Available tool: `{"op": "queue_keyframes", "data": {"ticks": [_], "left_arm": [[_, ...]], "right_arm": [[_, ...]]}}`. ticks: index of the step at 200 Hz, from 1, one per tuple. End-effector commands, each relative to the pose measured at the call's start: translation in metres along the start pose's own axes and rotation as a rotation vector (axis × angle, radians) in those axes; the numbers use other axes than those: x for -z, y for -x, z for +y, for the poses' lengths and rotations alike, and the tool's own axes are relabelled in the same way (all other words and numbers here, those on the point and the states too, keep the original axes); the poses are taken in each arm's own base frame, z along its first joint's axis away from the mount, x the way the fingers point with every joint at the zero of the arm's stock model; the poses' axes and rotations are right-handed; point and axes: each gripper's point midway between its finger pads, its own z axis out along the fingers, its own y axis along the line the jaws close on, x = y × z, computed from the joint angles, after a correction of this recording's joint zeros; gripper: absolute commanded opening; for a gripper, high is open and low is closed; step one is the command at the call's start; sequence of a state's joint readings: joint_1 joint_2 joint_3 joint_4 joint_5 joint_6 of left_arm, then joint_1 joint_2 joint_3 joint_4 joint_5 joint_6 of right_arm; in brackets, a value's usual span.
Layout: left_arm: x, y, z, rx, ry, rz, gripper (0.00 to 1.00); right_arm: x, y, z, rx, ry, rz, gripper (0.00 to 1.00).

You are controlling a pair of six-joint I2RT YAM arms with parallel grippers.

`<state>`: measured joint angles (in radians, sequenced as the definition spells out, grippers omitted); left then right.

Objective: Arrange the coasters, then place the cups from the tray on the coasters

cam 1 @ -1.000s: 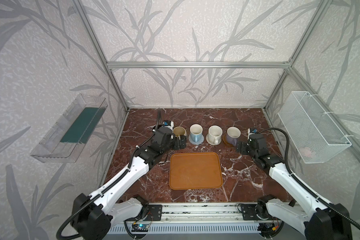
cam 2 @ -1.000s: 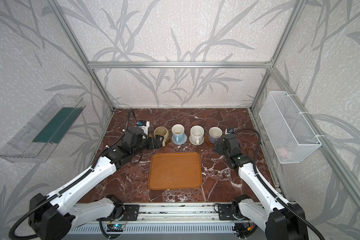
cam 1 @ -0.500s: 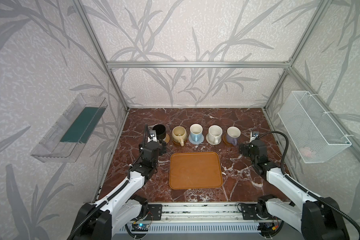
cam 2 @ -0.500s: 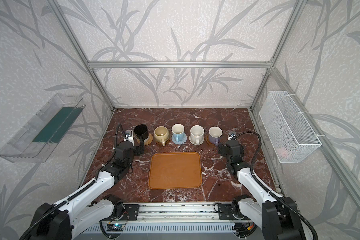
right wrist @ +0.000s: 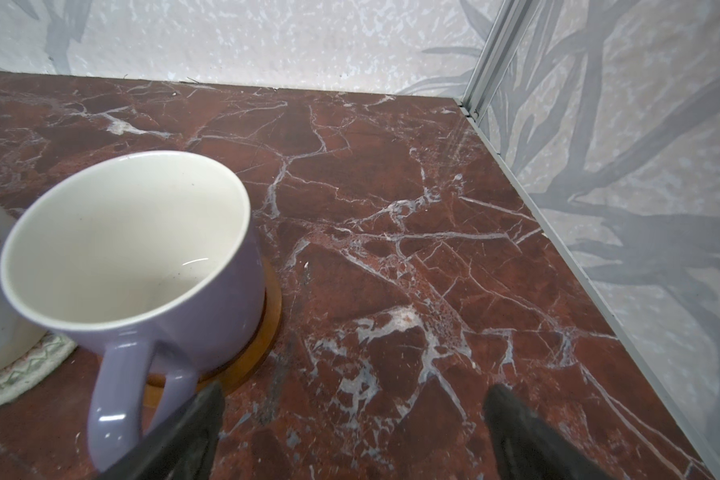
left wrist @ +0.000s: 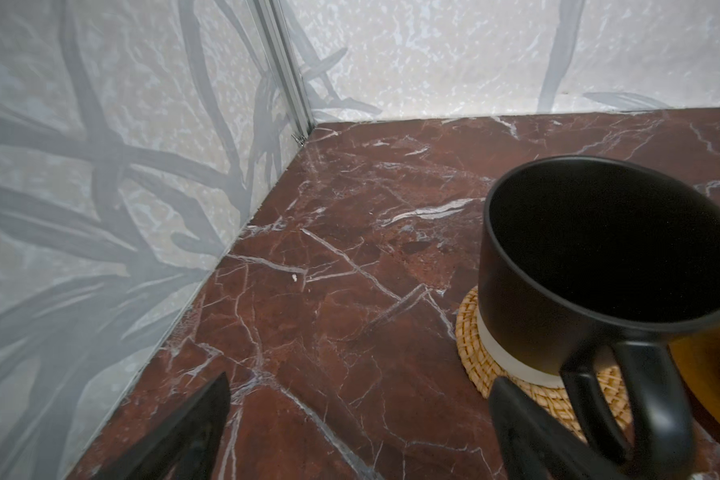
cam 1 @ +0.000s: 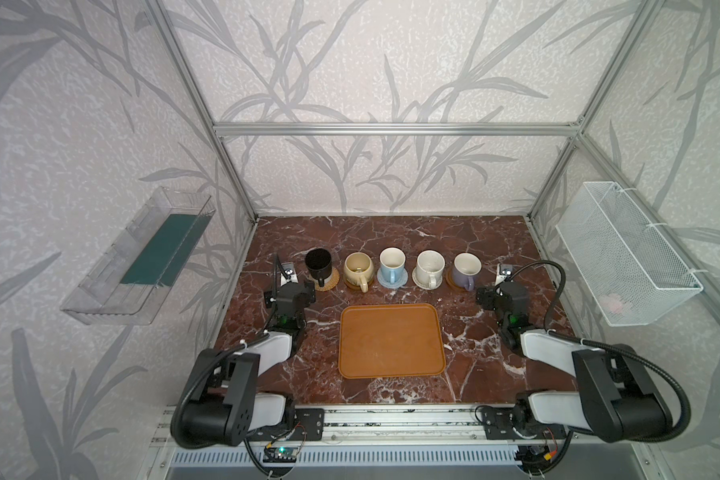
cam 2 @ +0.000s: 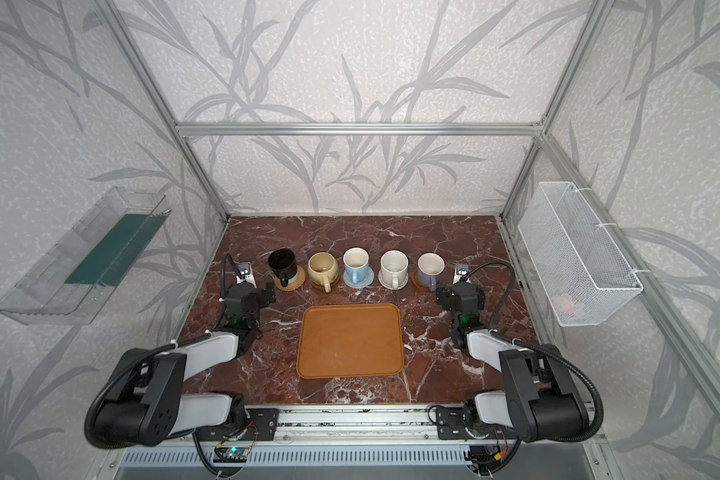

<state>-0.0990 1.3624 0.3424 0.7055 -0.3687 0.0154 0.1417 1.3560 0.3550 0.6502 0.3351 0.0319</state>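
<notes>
In both top views the flat orange-brown rectangular tray (cam 1: 391, 340) (cam 2: 350, 340) lies bare at mid-table. Beyond it five cups stand in a left-to-right row, each on its own round coaster: the black tapered mug (cam 1: 318, 262) on the tan woven rattan coaster (cam 1: 329, 286), the squat cream-yellow mug (cam 1: 358, 266), the light blue mug (cam 1: 392, 262), the speckled white mug (cam 1: 430, 266) and the lavender mug (cam 1: 466, 266). Every handle points toward the arms. The left gripper (cam 1: 307, 287) hangs just beside the black tapered mug and the right gripper (cam 1: 486, 297) near the lavender mug; both have jaws spread and carry nothing. Nothing seems left to carry, so the coming move is probably a pull straight back, away from the row.

In the left wrist view the black tapered mug (left wrist: 578, 257) stands upright on the tan woven rattan coaster (left wrist: 479, 353); its handle lies close against one finger (left wrist: 512, 415), while the other finger (left wrist: 208, 419) is well apart over the red-brown marble tabletop (left wrist: 329, 291). A sideways swing could clip that handle.

In the right wrist view the lavender mug (right wrist: 142, 249) sits on a glossy brown saucer-like coaster (right wrist: 262, 332), its handle near one finger (right wrist: 200, 415); the jaws are wide and empty.

No brand, label or writing can be read.
</notes>
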Motion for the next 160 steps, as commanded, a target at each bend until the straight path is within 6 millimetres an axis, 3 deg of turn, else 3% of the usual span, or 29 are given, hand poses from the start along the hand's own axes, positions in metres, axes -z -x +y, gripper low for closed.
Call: {"op": "queue_keyframes", "data": {"ticks": [1, 95, 129, 160], "left_arm": [[-0.004, 0.024, -0.005, 0.062, -0.058, -0.113, 0.99], [-0.024, 0.002, -0.007, 0.092, -0.095, -0.110, 0.99], [-0.024, 0.005, -0.002, 0.111, -0.078, -0.116, 0.99], [-0.029, 0.002, -0.006, 0.101, -0.102, -0.078, 0.99]], "right_arm": [[-0.003, 0.023, -0.004, -0.023, -0.025, -0.101, 0.97], [-0.018, 0.018, 0.002, -0.018, -0.001, -0.063, 1.00], [-0.021, 0.017, 0.003, -0.014, 0.005, -0.046, 0.99], [-0.026, 0.014, 0.020, 0.028, 0.089, -0.037, 0.99]]}}
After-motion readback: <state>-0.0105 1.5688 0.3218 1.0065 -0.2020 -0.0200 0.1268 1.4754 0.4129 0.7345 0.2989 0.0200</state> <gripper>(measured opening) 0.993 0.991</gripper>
